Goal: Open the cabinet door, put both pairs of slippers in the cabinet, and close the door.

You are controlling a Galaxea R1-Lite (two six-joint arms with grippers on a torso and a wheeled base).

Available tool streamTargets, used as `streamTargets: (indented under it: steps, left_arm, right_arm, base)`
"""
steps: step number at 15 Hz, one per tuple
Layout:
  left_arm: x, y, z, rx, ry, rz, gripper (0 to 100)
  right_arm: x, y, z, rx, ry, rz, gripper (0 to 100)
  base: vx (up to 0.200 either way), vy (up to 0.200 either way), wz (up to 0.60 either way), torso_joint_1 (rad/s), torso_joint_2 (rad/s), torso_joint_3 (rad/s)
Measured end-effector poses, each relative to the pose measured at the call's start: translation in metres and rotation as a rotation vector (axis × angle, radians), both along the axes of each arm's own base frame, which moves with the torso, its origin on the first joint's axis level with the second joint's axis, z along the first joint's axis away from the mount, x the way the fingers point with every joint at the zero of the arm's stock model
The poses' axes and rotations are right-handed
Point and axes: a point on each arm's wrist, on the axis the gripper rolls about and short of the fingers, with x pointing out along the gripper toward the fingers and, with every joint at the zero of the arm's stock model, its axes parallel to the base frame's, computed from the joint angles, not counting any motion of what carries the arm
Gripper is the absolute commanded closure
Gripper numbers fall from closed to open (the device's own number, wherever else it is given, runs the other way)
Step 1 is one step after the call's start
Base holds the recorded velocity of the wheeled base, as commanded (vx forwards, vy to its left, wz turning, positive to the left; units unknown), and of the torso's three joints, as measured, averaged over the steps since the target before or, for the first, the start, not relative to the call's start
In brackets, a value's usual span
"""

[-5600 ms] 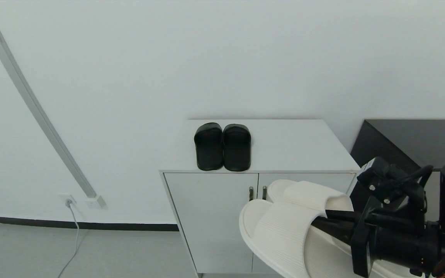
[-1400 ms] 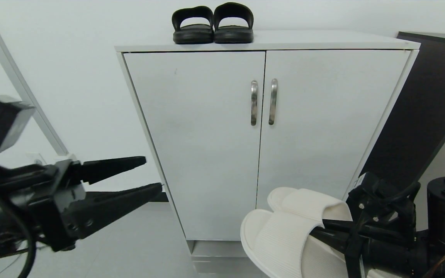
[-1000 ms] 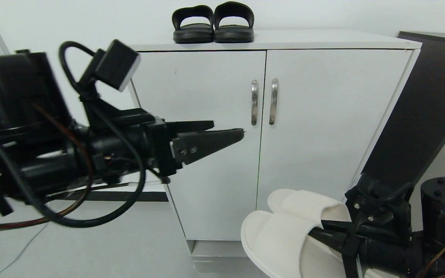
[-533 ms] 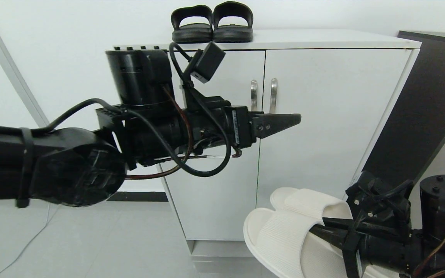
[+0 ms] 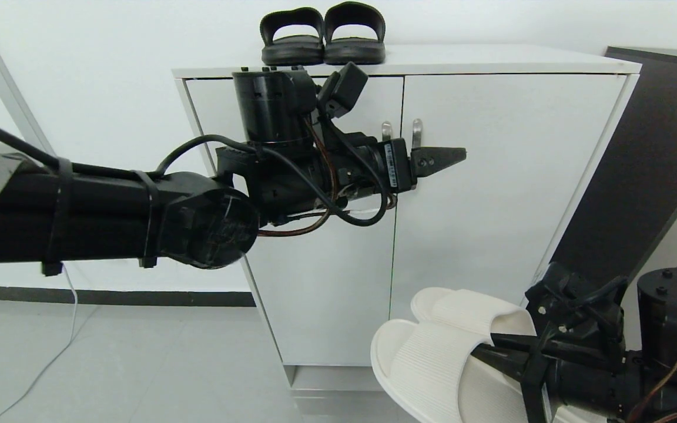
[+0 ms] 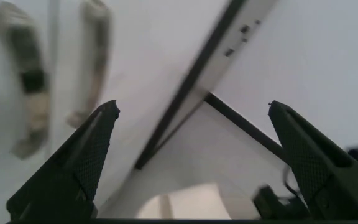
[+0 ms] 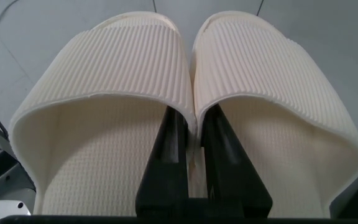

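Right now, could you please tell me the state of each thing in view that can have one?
cabinet doors: both shut.
black slippers: side by side on the cabinet top, not held.
white slippers: pinched together, held off the floor.
left gripper: open, near the door handles, gripping nothing.
right gripper: shut on the white slippers.

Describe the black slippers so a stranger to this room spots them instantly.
Find the white two-door cabinet against the wall. On its top, above the left door, sit the black slippers. The only other pair, the white slippers, is lower, in front of it.
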Motion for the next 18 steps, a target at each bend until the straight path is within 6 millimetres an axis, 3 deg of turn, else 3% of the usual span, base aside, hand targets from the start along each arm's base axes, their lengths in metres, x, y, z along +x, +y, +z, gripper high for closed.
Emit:
streamTargets:
  steps: [10, 11, 18]
  left_arm:
    - [0.027, -0.015, -0.005, 0.003, 0.005, 0.092, 0]
    - [0.029, -0.016, -0.007, 0.005, 0.007, 0.094, 100]
    - [0.031, -0.016, -0.013, 0.018, 0.023, 0.099, 100]
  right_arm:
    - [-0.001, -0.001, -0.002, -0.004, 0.004, 0.001, 100]
    - [-0.001, -0.001, -0.002, -0.005, 0.005, 0.001, 100]
    - [-0.002, -0.002, -0.004, -0.008, 0.014, 0.011, 100]
  base:
    - [0.0, 0.0, 0.0, 0.0, 0.0, 0.0]
    - [0.0, 0.0, 0.0, 0.0, 0.0, 0.0]
    - [0.0, 0.0, 0.0, 0.0, 0.0, 0.0]
